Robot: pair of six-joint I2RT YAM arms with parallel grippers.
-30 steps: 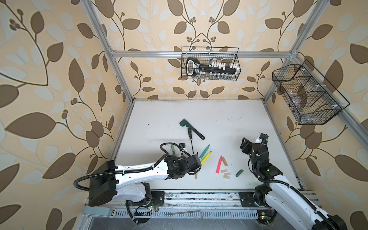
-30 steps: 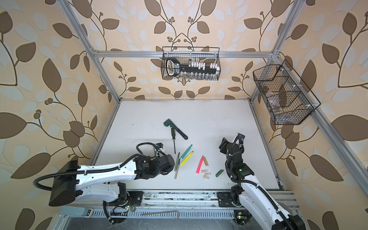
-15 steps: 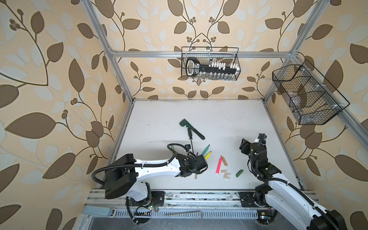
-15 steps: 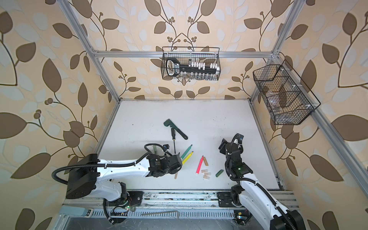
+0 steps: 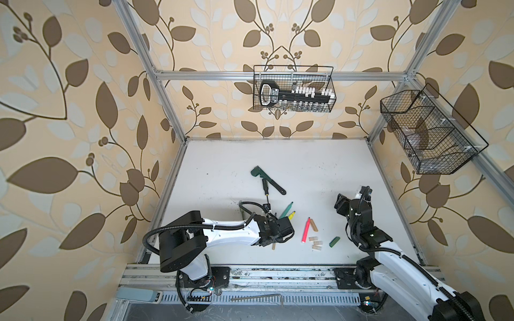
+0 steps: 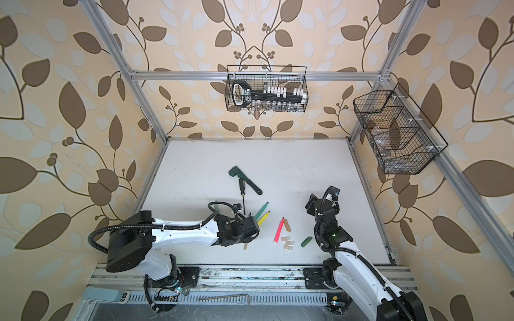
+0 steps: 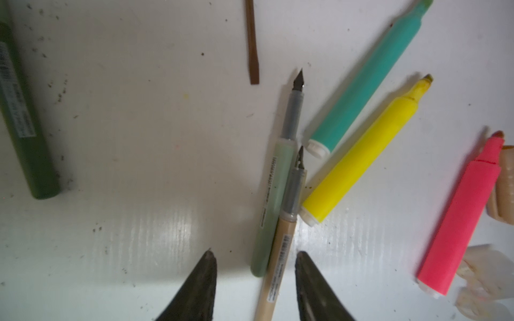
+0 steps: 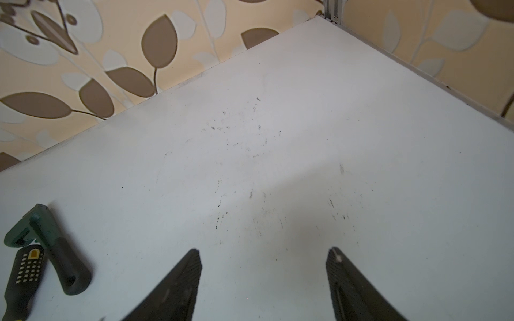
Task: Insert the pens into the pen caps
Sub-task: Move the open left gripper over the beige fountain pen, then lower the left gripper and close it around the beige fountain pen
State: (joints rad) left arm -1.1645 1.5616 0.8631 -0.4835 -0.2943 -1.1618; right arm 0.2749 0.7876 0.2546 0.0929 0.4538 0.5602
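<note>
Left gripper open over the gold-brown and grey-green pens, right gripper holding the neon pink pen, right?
Wrong on the right gripper: the right wrist view shows it open and empty; the neon pink pen lies on the table. The left gripper is open over the gold-brown pen and grey-green pen.

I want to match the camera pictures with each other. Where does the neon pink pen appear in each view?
Both top views: the neon pink pen lies low, slightly right of centre.
Left wrist: in it, beyond the bright yellow pen.
Right wrist: not in it.
Shared landmark: the gold-brown cap beside its tip.
</note>
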